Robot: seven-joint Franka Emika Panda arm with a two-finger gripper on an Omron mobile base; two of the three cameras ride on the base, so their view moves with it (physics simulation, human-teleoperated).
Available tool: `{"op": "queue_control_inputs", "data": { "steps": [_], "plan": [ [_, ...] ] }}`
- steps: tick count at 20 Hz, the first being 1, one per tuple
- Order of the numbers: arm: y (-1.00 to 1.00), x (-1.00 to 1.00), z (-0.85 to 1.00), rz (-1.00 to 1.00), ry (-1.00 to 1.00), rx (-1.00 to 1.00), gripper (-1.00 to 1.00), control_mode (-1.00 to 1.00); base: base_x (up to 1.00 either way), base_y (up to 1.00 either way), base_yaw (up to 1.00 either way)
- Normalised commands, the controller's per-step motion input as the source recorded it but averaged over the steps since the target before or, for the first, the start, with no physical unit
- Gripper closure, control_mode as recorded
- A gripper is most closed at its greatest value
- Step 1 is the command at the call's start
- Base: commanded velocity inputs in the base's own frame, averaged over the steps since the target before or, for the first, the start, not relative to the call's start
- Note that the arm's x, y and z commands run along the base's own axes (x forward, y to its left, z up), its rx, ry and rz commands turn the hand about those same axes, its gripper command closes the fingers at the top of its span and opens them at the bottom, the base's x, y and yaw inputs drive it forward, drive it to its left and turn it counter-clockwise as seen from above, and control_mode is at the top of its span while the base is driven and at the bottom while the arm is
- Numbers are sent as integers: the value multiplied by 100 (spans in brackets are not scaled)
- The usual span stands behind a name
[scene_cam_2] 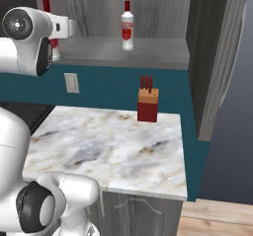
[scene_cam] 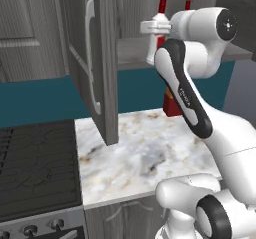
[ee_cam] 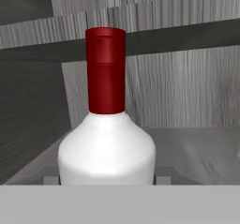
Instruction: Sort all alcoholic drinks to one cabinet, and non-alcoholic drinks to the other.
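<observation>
The hand (scene_cam: 150,28) reaches level into the open upper cabinet, the arm folded high with its forearm rising from the bench and its wrist turned toward the shelf. In the hand view a red-capped white bottle (ee_cam: 107,138) stands upright right in front of the camera, its shoulders spanning the space between the fingers. The fingertips themselves are hidden low in that view, so whether the hand is pinching the bottle or only set around it cannot be told. In the left base view the same bottle stands upright at the hand's front end, on or just above the cabinet shelf (scene_cam_2: 148,52).

Farther along the shelf, off to one side of the hand and well apart from it, the second red-capped bottle (scene_cam_2: 127,28) stands upright near the back wall of the cabinet.

Below the hand lies the marbled bench (scene_cam_2: 113,151), with a red block of brown sticks (scene_cam_2: 147,104) standing at its rear edge against the teal wall. One open cabinet door (scene_cam: 92,58) hangs beside the arm over the bench; the other (scene_cam_2: 217,57) stands open at the far side. A black stove (scene_cam: 35,163) adjoins the bench, and a wall socket (scene_cam_2: 72,83) sits on the teal wall.
</observation>
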Motion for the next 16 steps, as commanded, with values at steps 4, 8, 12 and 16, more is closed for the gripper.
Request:
{"op": "queue_control_inputs", "data": {
  "steps": [4,8,12,16],
  "plan": [
    [5,57,0,0,0,-2,100,-100,0,0,0],
    [3,61,0,0,0,-3,100,-100,0,0,0],
    [3,64,0,0,0,-4,100,-100,0,0,0],
    [5,57,0,0,0,-5,100,-100,0,0,0]
  ]
}}
